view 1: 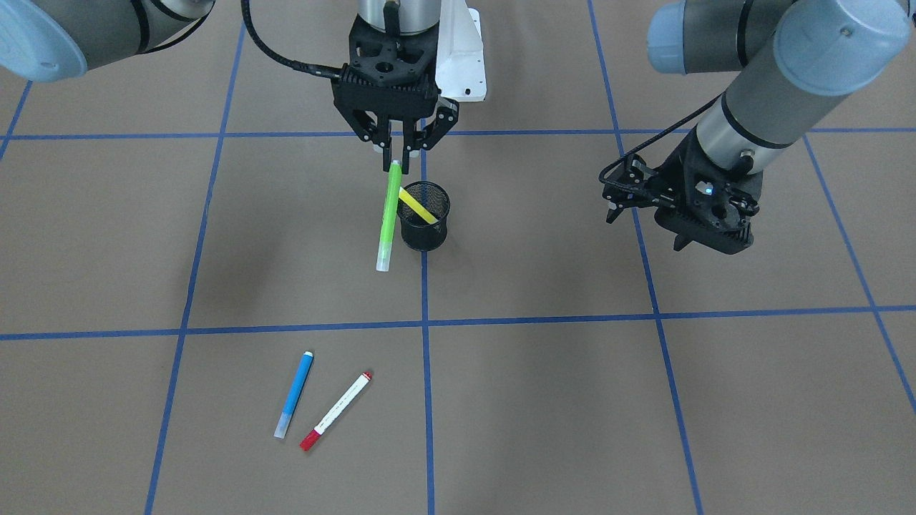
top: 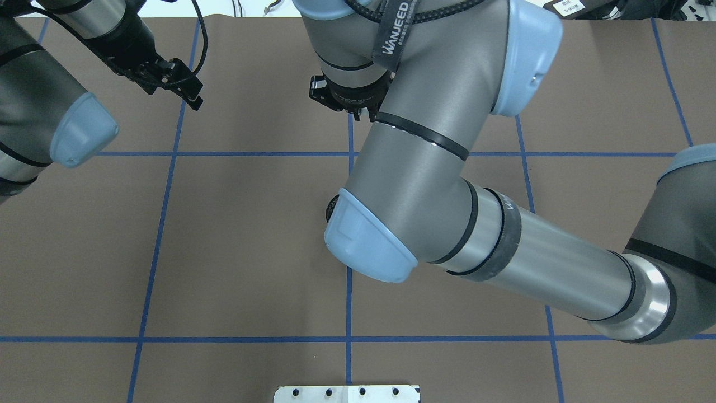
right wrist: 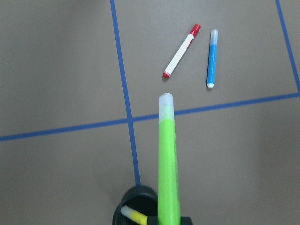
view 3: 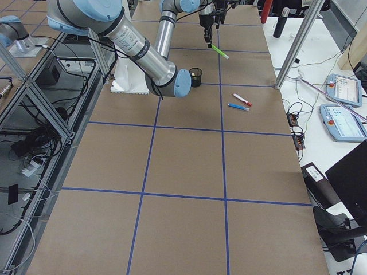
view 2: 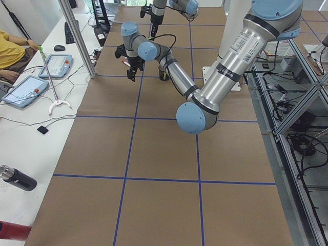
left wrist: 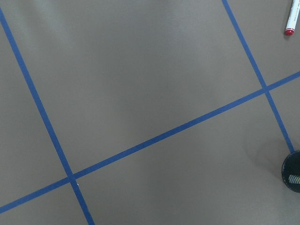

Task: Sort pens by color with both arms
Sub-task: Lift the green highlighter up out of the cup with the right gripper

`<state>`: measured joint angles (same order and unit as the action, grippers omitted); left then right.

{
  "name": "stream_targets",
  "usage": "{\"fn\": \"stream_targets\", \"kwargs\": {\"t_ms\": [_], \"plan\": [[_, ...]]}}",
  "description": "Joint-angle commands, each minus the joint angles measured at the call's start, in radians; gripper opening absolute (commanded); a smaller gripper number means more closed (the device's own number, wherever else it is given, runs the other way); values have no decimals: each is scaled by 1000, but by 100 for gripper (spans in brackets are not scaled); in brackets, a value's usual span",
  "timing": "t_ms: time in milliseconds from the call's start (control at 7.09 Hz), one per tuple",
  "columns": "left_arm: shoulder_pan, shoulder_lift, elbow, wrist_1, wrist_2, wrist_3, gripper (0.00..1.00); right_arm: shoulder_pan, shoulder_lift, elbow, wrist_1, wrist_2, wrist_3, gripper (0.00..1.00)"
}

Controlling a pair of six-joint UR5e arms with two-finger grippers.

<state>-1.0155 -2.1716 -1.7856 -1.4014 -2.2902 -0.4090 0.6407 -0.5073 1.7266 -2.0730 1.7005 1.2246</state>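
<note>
Exterior front-facing view: the right gripper [view 1: 396,156] squeezes the top of the green pen [view 1: 387,218]. It hangs below — tilted.

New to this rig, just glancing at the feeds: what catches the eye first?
The green pen hangs tilted from the jaws of the right gripper, beside the black mesh cup holding the yellow pen. The blue pen and the red-capped white pen lie side by side on the table, well away from the cup.
</note>
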Motion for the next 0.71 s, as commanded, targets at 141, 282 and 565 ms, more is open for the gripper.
{"fn": "stream_targets", "kwargs": {"t_ms": [141,282,565], "plan": [[0,1,-2,-1,0,-1,100,10,-2,-304,377,-191,0,0],[0,1,-2,-1,0,-1,100,10,-2,-418,501,-247,7,0],[0,1,0,-1,0,2,100,7,-3,-568,614,-333,7,0]]}}
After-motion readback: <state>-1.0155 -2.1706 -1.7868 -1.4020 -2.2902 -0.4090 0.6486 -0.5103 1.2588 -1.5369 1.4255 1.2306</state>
